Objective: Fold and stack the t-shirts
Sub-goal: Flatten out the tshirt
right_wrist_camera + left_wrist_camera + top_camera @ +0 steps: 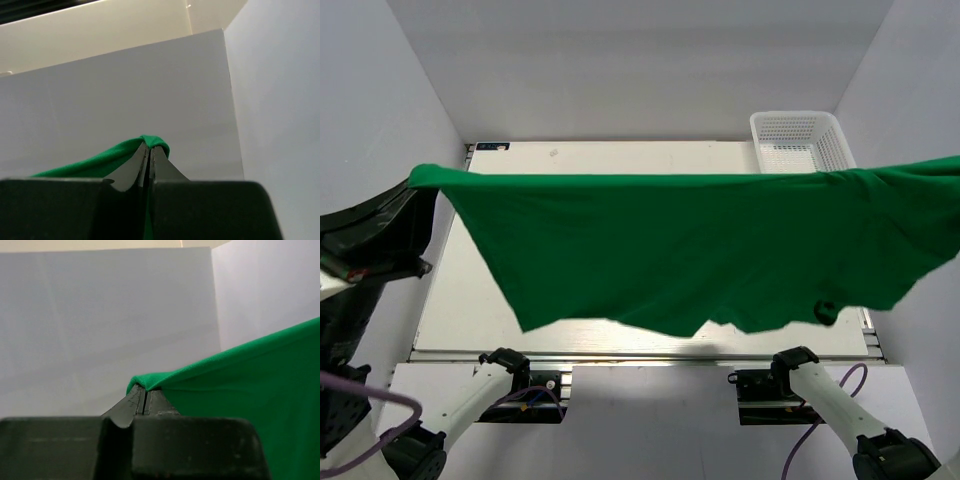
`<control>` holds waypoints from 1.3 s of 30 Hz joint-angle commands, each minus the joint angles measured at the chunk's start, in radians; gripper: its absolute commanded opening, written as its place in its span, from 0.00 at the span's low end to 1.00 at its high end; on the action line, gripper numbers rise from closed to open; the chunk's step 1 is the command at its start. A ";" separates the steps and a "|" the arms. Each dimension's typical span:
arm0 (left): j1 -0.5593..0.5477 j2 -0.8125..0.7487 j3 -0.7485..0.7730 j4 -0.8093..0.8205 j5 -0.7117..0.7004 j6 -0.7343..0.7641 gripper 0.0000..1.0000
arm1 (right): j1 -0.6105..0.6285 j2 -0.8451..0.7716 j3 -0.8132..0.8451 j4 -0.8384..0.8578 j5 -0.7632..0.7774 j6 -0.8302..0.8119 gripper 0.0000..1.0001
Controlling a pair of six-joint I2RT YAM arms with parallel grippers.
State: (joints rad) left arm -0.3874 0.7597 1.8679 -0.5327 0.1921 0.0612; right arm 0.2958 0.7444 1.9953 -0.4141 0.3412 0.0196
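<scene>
White panel walls (pixel 620 60) enclosed the pale worktop (pixel 570 155), where a white plastic mesh basket (pixel 798 138) sat at the far right corner, only its own mesh showing inside and its near edge hidden by cloth. A plain bright green cotton t-shirt (pixel 700 250) hung stretched above the worktop between the left tool (pixel 144 394) and the right tool (pixel 149 149), each pinched tight on its top edge.

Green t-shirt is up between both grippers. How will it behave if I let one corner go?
Probably very floppy: the t-shirt hangs like a curtain, and its lower edge is wavy and uneven. Likely light: the left gripper and right gripper carry it by small edge pinches. A freed corner would probably drop, swing and bunch.
</scene>
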 commanded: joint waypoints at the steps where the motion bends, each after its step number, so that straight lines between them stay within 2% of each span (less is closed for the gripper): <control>1: 0.012 -0.011 0.036 -0.044 0.003 0.022 0.00 | -0.007 -0.016 0.028 0.051 -0.011 -0.030 0.00; 5: 0.012 0.007 -0.002 -0.024 0.015 0.022 0.00 | -0.004 -0.004 -0.003 0.054 -0.010 -0.027 0.00; 7: 0.012 0.016 -0.083 0.009 -0.006 0.022 0.00 | -0.006 -0.005 -0.103 0.072 -0.025 -0.027 0.00; 9: 0.012 0.036 -0.156 0.069 -0.109 0.022 0.00 | -0.003 -0.007 -0.215 0.148 -0.045 -0.003 0.00; 10: 0.012 0.046 -0.246 0.097 -0.225 0.022 0.00 | -0.001 -0.001 -0.328 0.190 -0.047 0.015 0.00; 12: -0.005 0.088 -0.385 0.190 -0.354 0.006 0.00 | -0.003 0.033 -0.424 0.237 -0.015 0.034 0.00; 13: -0.005 0.114 -0.426 0.210 -0.473 -0.012 0.00 | -0.004 0.097 -0.453 0.241 0.007 0.083 0.00; 15: 0.015 0.220 -0.530 0.249 -0.526 -0.041 0.00 | -0.006 0.156 -0.567 0.245 0.111 0.111 0.00; 16: 0.015 0.262 -0.571 0.278 -0.587 -0.055 0.00 | -0.007 0.244 -0.599 0.274 0.140 0.159 0.00; 18: 0.024 0.413 -0.668 0.348 -0.617 -0.055 0.00 | -0.009 0.306 -0.703 0.334 0.189 0.183 0.00; 21: 0.057 0.591 -0.710 0.393 -0.629 -0.083 0.00 | -0.012 0.526 -0.757 0.385 0.182 0.203 0.00; 22: 0.070 0.703 -0.720 0.407 -0.616 -0.083 0.00 | -0.018 0.567 -0.757 0.400 0.161 0.194 0.00; 23: 0.099 0.752 -0.720 0.430 -0.606 -0.095 0.00 | -0.021 0.684 -0.750 0.400 0.144 0.195 0.00; 25: 0.130 0.847 -0.721 0.488 -0.537 -0.106 0.00 | -0.027 0.765 -0.721 0.402 0.087 0.192 0.00; 26: 0.145 0.937 -0.699 0.502 -0.514 -0.115 0.00 | -0.032 0.879 -0.689 0.400 0.070 0.186 0.00; 30: 0.189 1.139 -0.592 0.547 -0.435 -0.101 0.00 | -0.046 1.088 -0.543 0.333 -0.013 0.177 0.00; 34: 0.222 1.263 -0.462 0.521 -0.366 -0.090 0.00 | -0.052 1.252 -0.394 0.287 -0.036 0.175 0.00; 39: 0.242 1.310 -0.411 0.530 -0.313 -0.081 0.00 | -0.058 1.354 -0.291 0.264 -0.070 0.166 0.00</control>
State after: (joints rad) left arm -0.1570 2.0834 1.4059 -0.0364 -0.1856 -0.0261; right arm 0.2474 2.0747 1.6192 -0.1535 0.3027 0.1905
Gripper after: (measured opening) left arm 0.028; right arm 0.011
